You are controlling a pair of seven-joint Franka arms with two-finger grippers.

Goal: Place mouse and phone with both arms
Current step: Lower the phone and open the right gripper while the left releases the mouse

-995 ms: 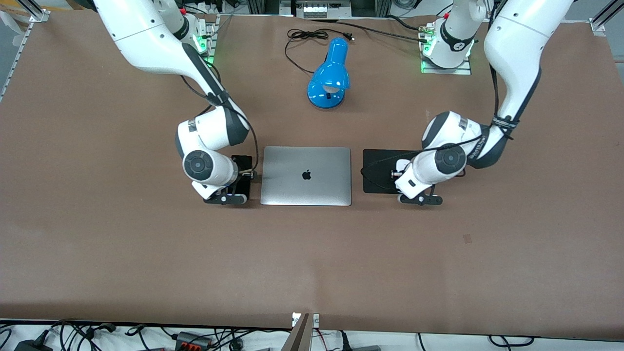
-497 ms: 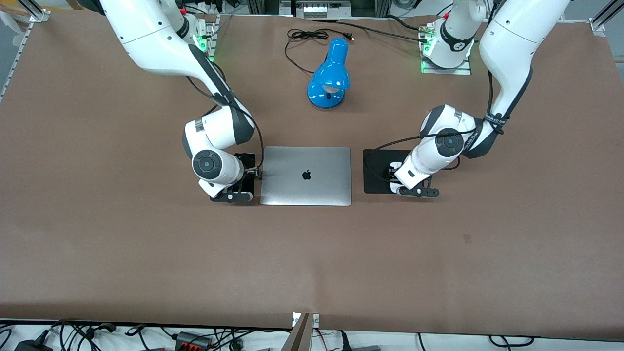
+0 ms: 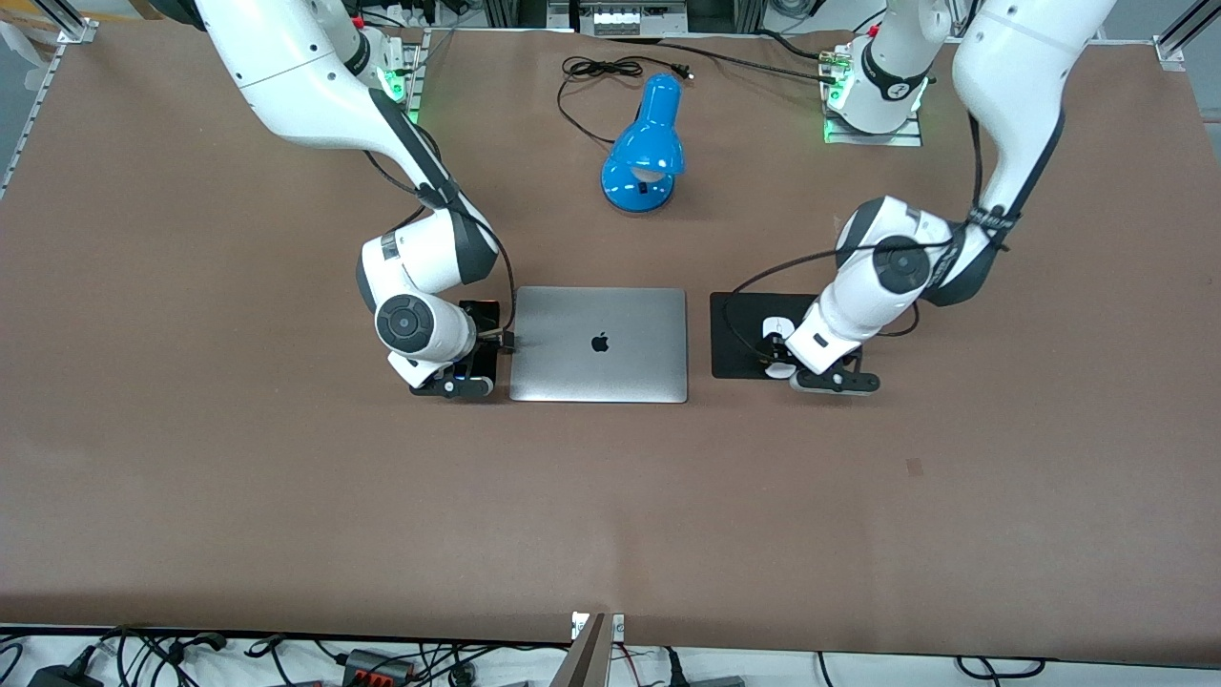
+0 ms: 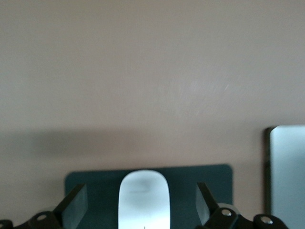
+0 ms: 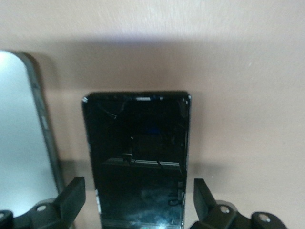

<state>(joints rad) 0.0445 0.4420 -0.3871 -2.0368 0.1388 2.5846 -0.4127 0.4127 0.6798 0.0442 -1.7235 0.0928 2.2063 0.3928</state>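
Observation:
The white mouse [image 3: 776, 330] lies on the black square pad [image 3: 739, 334] beside the silver laptop [image 3: 599, 343], toward the left arm's end of the table. My left gripper [image 3: 782, 353] is low over it, open. In the left wrist view the mouse [image 4: 144, 200] lies between the spread fingers [image 4: 76, 207], with a gap on each side. The black phone [image 3: 480, 308] lies flat on the table beside the laptop, toward the right arm's end. My right gripper [image 3: 474, 355] is low over it, open. In the right wrist view the phone [image 5: 138, 157] lies between the fingers [image 5: 74, 195], untouched.
A blue desk lamp [image 3: 644, 153] lies farther from the front camera than the laptop, its black cord [image 3: 591, 72] coiled near the bases. The laptop's edge shows in both wrist views [image 4: 288, 176] [image 5: 19, 133]. Bare brown tabletop [image 3: 610, 515] stretches nearer the camera.
My left hand has risen a little, uncovering part of the mouse on the pad. My right hand has barely shifted.

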